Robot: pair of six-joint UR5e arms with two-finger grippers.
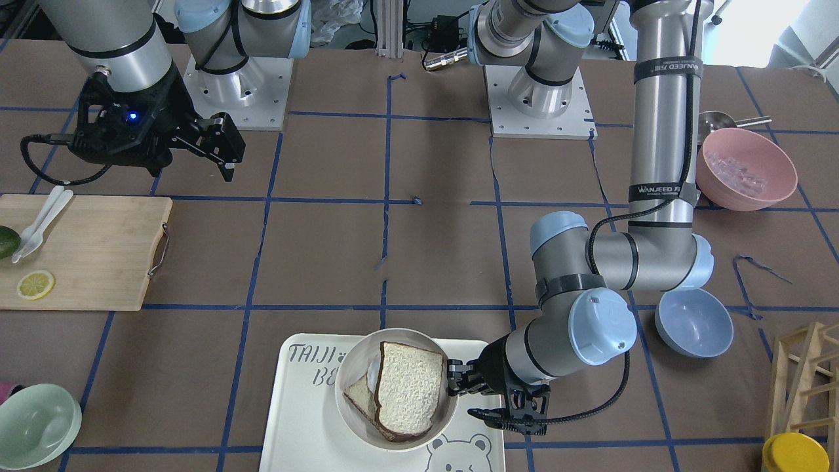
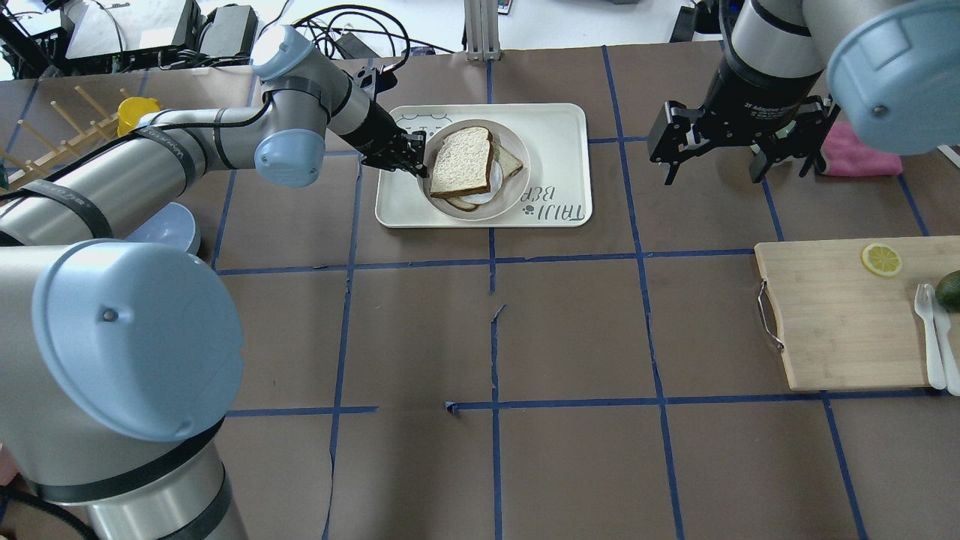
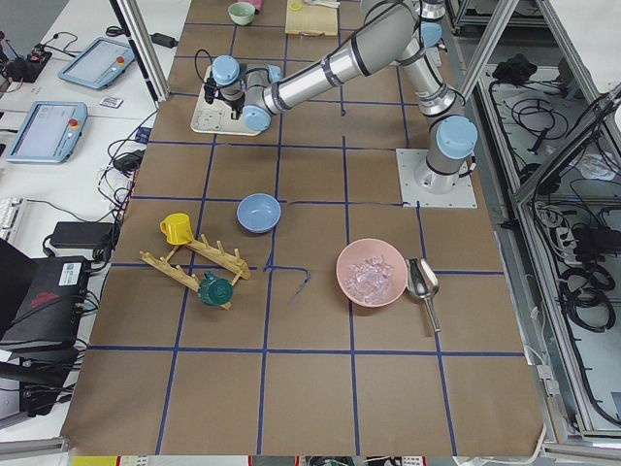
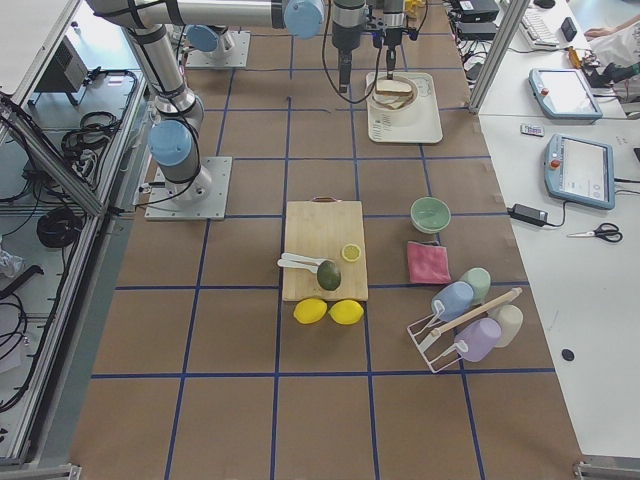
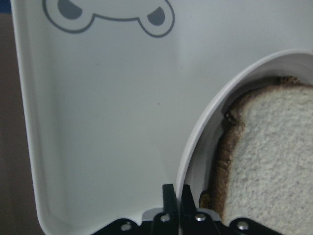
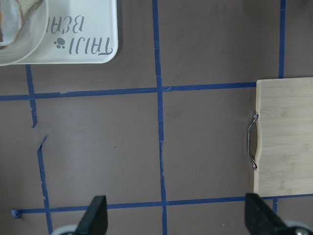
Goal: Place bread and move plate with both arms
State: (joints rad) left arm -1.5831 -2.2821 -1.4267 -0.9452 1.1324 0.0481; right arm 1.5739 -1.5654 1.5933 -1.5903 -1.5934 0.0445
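Overhead exterior: bread [image 2: 461, 161] lies on the plate [image 2: 520, 187] in the tray [image 2: 559, 120], so placing looks done; left tool [image 2: 420, 154] pinches the plate's rim; right tool [image 2: 712, 165] hangs wide, well apart; plate move not yet done.

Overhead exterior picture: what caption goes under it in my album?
Left fingers pinch the rim of the plate, bread on it, on the bear tray; right fingers hang open nearby.
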